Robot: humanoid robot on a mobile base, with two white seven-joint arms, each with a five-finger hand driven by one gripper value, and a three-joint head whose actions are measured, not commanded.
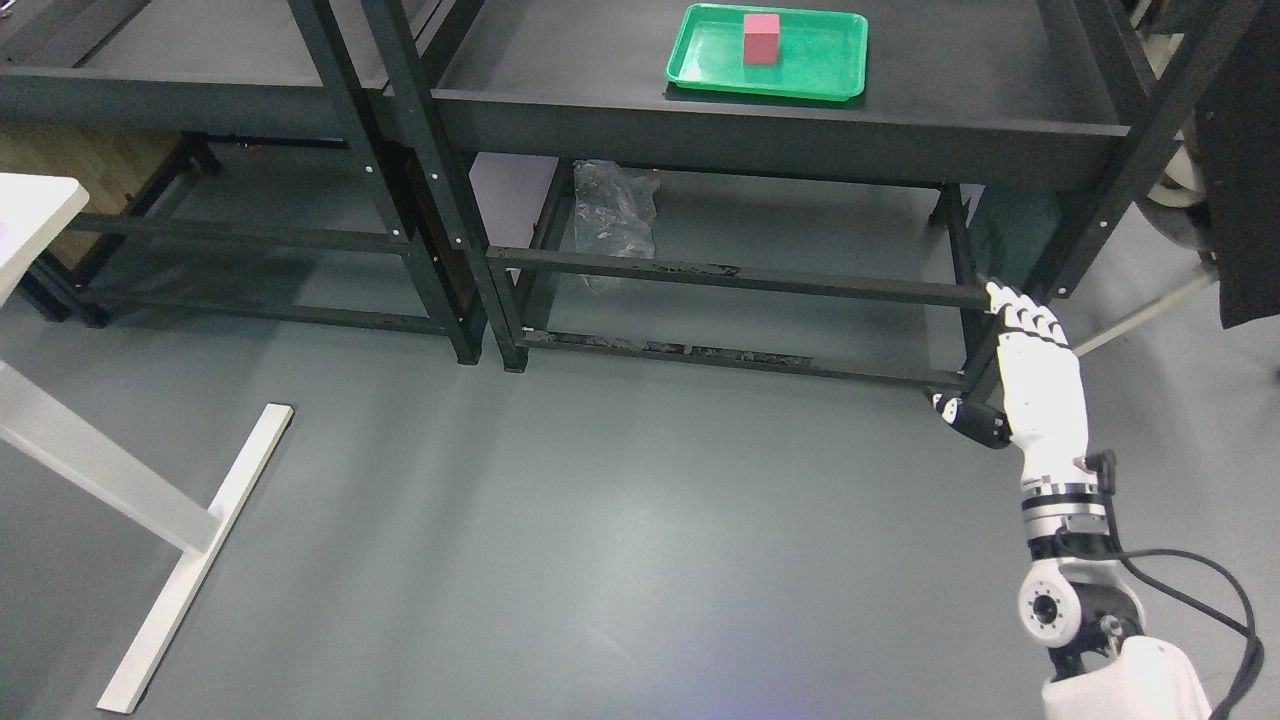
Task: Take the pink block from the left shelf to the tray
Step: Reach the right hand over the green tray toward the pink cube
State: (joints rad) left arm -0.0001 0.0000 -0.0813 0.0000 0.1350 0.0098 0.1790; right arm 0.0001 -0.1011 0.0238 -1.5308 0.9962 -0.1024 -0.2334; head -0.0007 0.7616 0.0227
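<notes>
The pink block point(762, 39) stands upright inside the green tray point(700, 72), a little behind the tray's middle, resting on its floor and clear of its raised rim. The tray lies flat on the top deck of the right-hand black shelf point(960, 100), toward the front edge of that deck and left of its centre.

A second black shelf point(200, 95) stands just beside the tray's shelf, on its left, their uprights nearly touching. Below the tray, under the deck and behind the lower crossbar, a crumpled clear plastic bag point(614, 212) hangs or leans near the left leg of the tray's shelf.

The right robot hand point(1035, 375) shows well below and to the right of the tray, in front of the right front leg of the tray's shelf and above the grey floor point(620, 540). It holds nothing: its white fingers point(1020, 312) are stretched out nearly straight and close together, pointing up toward the shelf, with the dark thumb sticking out to the side. Its wrist and forearm rise from the lower right corner, with a black cable looping beside them.

Far to the left of the tray, a white worktop point(30, 215) with a white T-shaped foot point(190, 560) stands on the floor.
</notes>
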